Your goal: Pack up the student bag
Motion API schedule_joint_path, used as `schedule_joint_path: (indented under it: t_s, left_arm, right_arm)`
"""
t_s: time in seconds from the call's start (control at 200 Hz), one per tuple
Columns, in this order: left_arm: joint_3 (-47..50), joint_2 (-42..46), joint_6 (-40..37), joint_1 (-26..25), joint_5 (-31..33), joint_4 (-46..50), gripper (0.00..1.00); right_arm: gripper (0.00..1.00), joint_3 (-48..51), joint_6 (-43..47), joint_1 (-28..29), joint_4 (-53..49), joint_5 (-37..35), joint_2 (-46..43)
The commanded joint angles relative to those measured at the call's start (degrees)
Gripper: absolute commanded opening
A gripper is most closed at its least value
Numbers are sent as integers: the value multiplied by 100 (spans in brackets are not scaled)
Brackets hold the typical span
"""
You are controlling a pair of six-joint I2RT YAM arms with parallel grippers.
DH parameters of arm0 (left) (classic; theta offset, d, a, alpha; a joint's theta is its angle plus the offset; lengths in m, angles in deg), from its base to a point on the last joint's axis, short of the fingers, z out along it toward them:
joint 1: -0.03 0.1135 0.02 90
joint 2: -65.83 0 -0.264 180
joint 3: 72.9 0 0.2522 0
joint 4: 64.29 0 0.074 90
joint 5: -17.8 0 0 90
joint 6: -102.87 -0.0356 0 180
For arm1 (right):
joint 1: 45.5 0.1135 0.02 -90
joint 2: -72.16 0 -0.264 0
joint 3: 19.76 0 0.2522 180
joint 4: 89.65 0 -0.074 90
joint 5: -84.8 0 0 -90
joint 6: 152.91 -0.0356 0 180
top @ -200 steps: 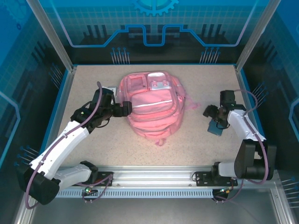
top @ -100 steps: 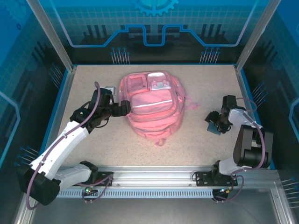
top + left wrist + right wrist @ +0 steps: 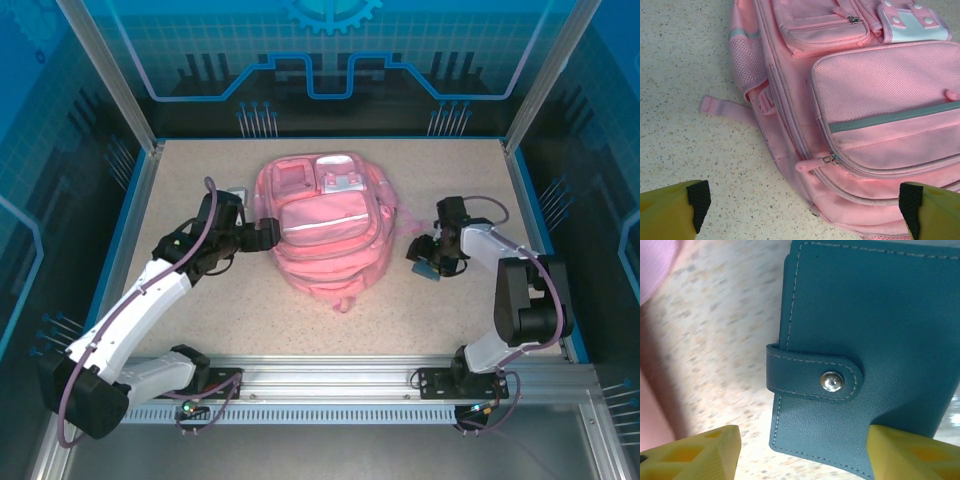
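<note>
a speckled beige table (image 3: 330,330) with blue edging sits under even light. beyond the left pincer (image 3: 270,233) stands a blue back wall (image 3: 330,60) with printed circuit lines; aluminium posts (image 3: 105,75) flank it.

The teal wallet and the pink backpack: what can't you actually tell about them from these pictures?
- Teal wallet: the right wrist view cuts off its right edge. One of the right fingers covers its lower edge, so contact is unclear. In the top view it is too small.
- Student bag: its contents and underside are hidden. The left wrist view crops it.
- Pale item: in the top view, the left arm mostly hides it.
</note>
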Motion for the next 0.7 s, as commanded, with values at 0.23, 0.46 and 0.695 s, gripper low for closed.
schedule_joint_path:
  t_s: [0.23,0.46,0.695]
  left_arm:
    - [-12,-108,-28,55,-396,-49,99]
    - [-68,-132,-136,53,-653,12,99]
    - [-178,-182,-133,53,-731,109,99]
  right_arm:
    - [64,-240,154,-374,-361,103,-717]
    - [49,-66,445,-1157,66,1182,-101]
    - [40,17,437,-1223,224,1090,357]
